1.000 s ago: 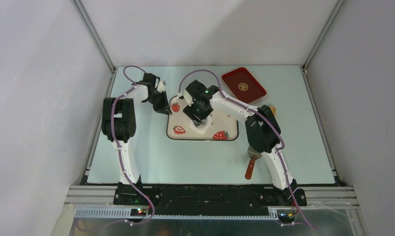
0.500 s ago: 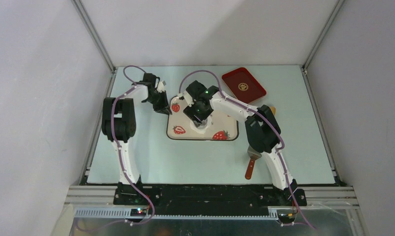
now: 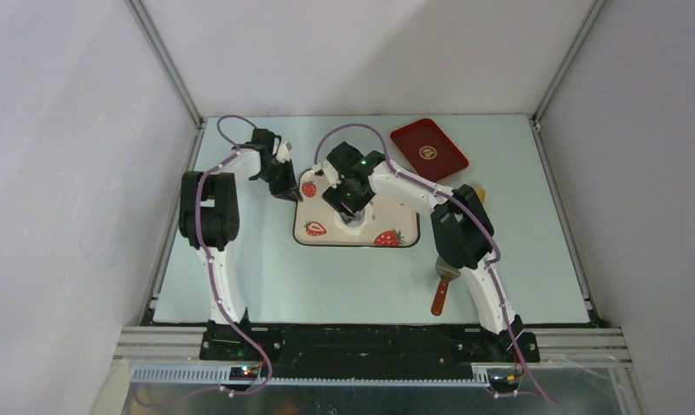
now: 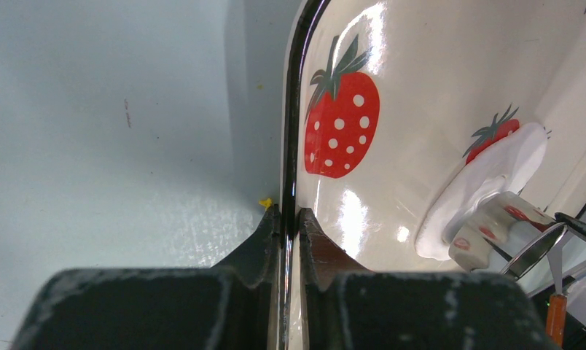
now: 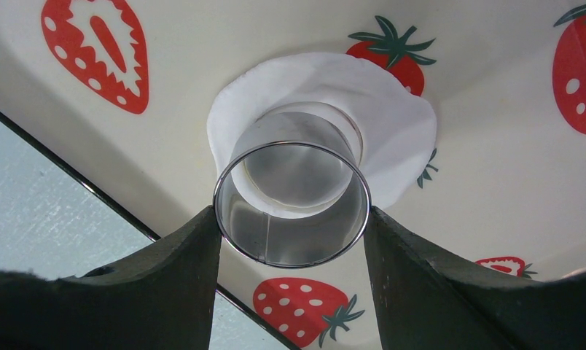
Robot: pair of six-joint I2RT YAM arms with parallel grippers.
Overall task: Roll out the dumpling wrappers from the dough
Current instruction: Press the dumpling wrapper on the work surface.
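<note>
Right pincer: the right gripper (image 5: 291,219) has its two dark fingers pressed against opposite sides of a small silvery round metal cup (image 5: 290,244), pinching it by the wall with the open mouth toward the wrist camera.
Left pincer: the left gripper (image 4: 290,219) is pressed together on the thin dark rim of the tray, one finger outside it and one inside.
Task's thing: a thin, flat, white dumpling wrapper (image 5: 396,124) of soft dough lies under the cup's far end. Its uneven edge spreads out past the cup on every side and covers part of one printed strawberry.
Where it sits: on the glossy cream rectangular tray with red strawberry prints (image 5: 494,197), near its middle.
Handling, as I judge it: light, limp and easily torn. It is likely to cling to the metal and to wrinkle if nipped at one edge.
Where to take hold: better not the wrapper itself. Grip the stiff cup by its wall, as here, and work the dough through it. If the wrapper must be lifted, go under an outer edge.
Steadying: the glossy tray looks slippery, so the rim grip seems useful.
Further out: the pale blue-green table (image 4: 115,109); a red rectangular tray (image 3: 428,149) at the far right; a scraper with a red-brown handle (image 3: 442,292) beside the right arm.
</note>
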